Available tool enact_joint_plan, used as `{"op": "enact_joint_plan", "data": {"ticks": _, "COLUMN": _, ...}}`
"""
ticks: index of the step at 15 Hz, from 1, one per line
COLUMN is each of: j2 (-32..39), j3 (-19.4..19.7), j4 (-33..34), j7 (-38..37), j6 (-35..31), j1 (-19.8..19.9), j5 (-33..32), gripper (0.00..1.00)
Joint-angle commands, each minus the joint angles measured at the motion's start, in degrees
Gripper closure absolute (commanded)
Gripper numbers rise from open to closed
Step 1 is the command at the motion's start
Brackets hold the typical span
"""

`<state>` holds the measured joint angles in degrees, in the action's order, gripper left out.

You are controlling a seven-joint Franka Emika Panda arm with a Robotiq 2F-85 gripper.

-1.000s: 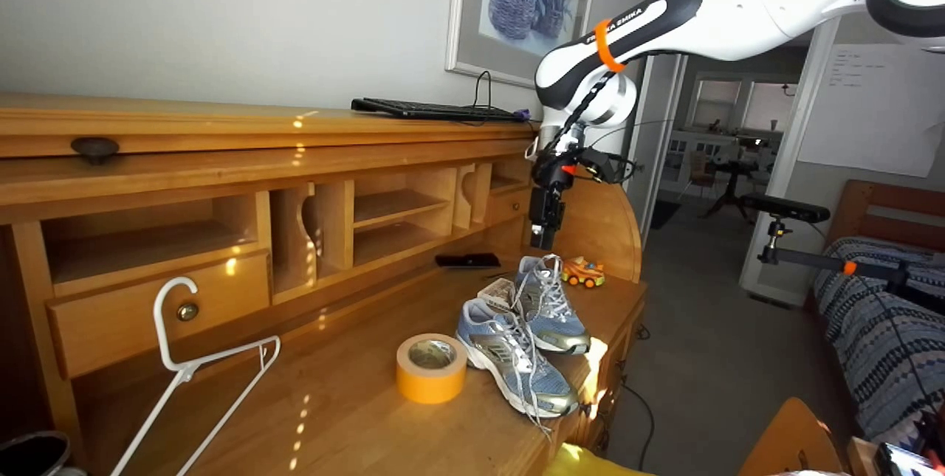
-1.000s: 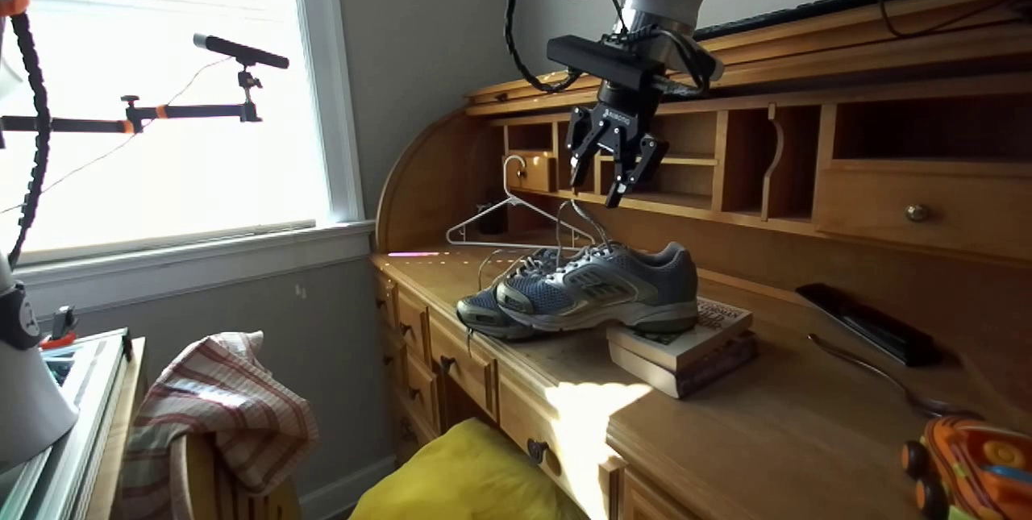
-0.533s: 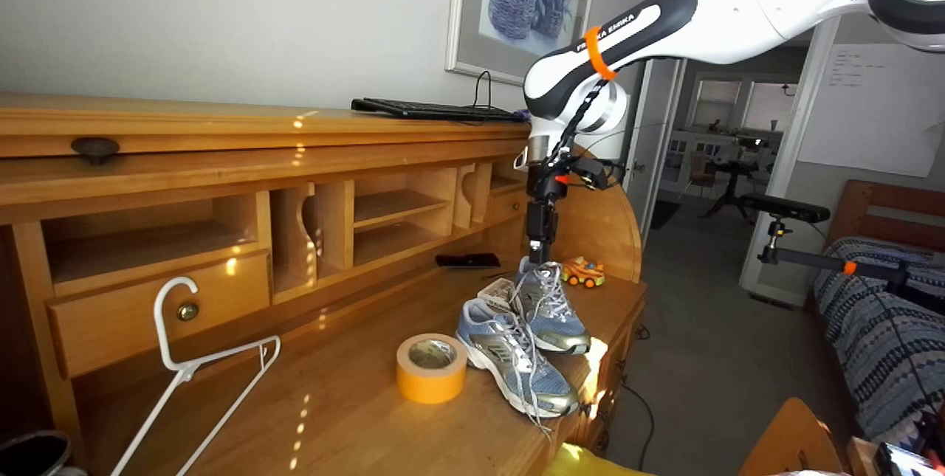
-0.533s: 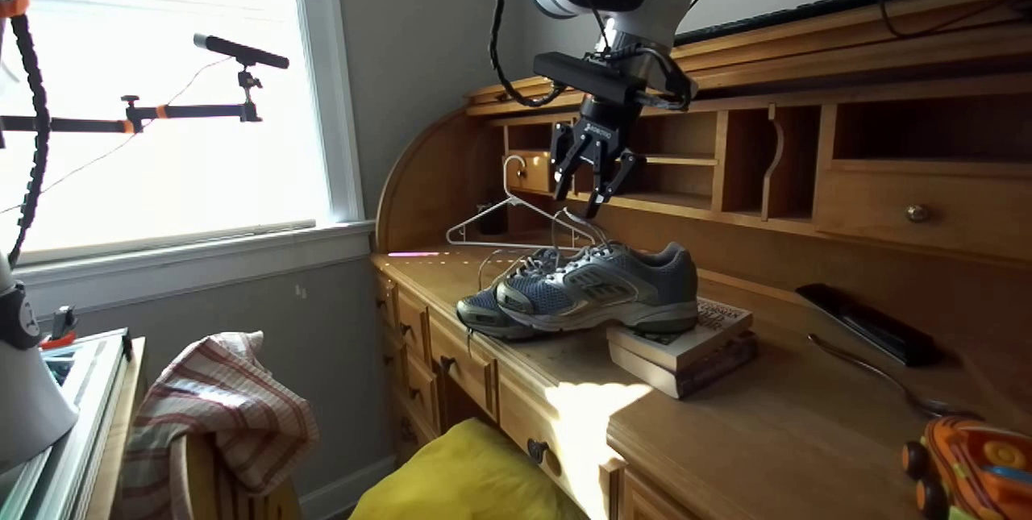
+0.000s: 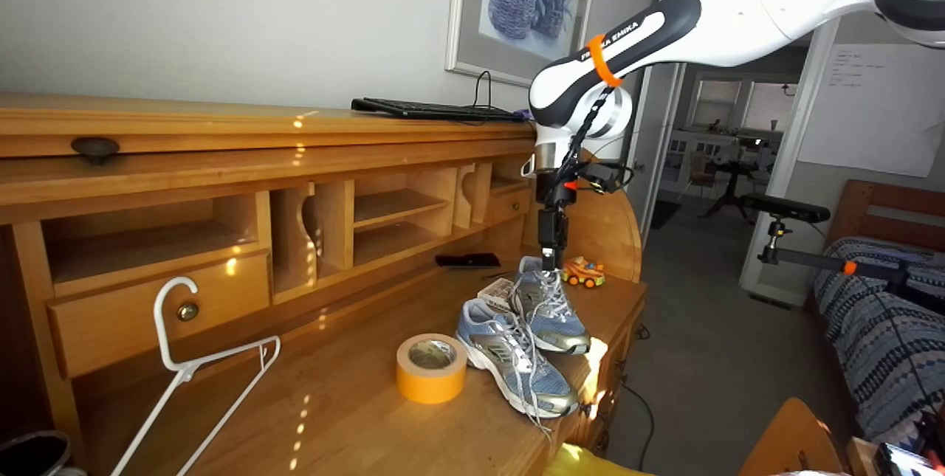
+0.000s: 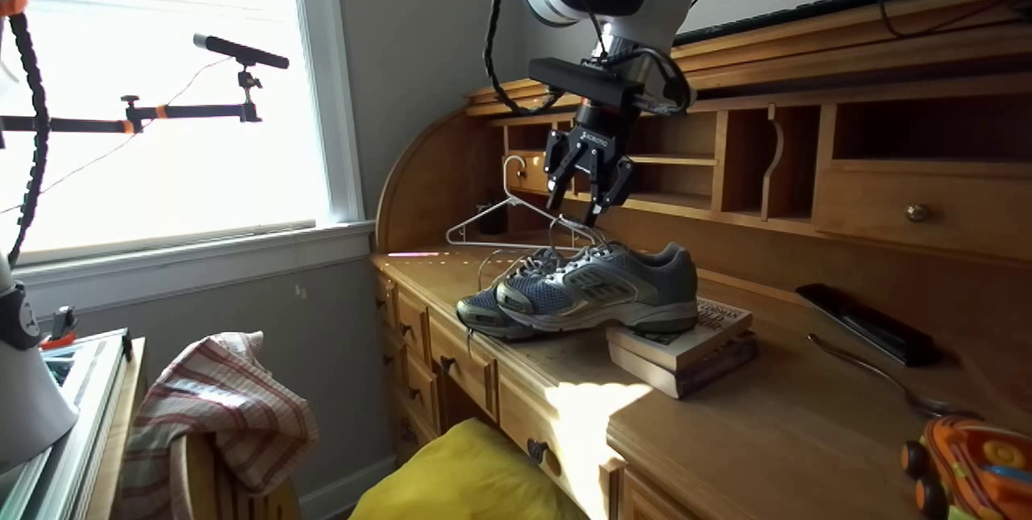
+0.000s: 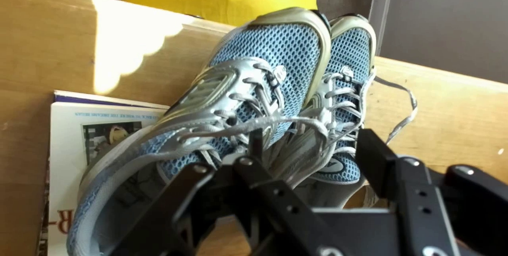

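Blue-silver sneakers [image 6: 592,288] side by side

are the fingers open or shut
Open: in the wrist view the fingers stand well apart, with parts of both shoes showing between them.

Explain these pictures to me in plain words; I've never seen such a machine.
The white robot arm ends in a black gripper, a kind of two-fingered claw. Two pictures are taken from outside, from different places; the close-up looks down from the arm's wrist. On the wooden desk sit two bluish running shoes, one with its heel resting on stacked books. Around them are a roll of tape, a white hanger and an orange toy car. The gripper's jaws stand apart over the shoes and appear to hold nothing; whether they touch a lace is hard to tell.
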<state>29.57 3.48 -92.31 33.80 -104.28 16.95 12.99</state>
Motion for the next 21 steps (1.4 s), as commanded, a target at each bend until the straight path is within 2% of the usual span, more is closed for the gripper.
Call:
{"op": "enact_joint_plan", "data": {"ticks": 1, "j2": -1.66, "j3": 0.13, "j4": -3.12, "j7": -0.79, "j6": -2.64, "j1": -0.3, "j5": -1.62, "gripper": 0.36}}
{"op": "enact_joint_plan", "data": {"ticks": 6, "j2": -0.33, "j3": -0.66, "j4": -2.62, "j7": -0.55, "j6": -3.73, "j1": 0.57, "j5": 0.88, "gripper": 0.39}}
{"op": "enact_joint_plan", "data": {"ticks": 11, "j2": 0.05, "j3": -1.39, "j4": -2.47, "j7": -0.27, "j6": -2.31, "j1": 1.8, "j5": 4.84, "gripper": 0.37}}
{"op": "enact_joint_plan", "data": {"ticks": 16, "j2": 0.94, "j3": -2.15, "j4": -1.99, "j7": 0.27, "j6": 0.26, "j1": 3.04, "j5": 10.4, "gripper": 0.48}}
{"op": "enact_joint_plan", "data": {"ticks": 21, "j2": 1.26, "j3": -2.41, "j4": -1.66, "j7": 0.41, "j6": 2.34, "j1": 4.38, "j5": 15.19, "gripper": 0.43}}
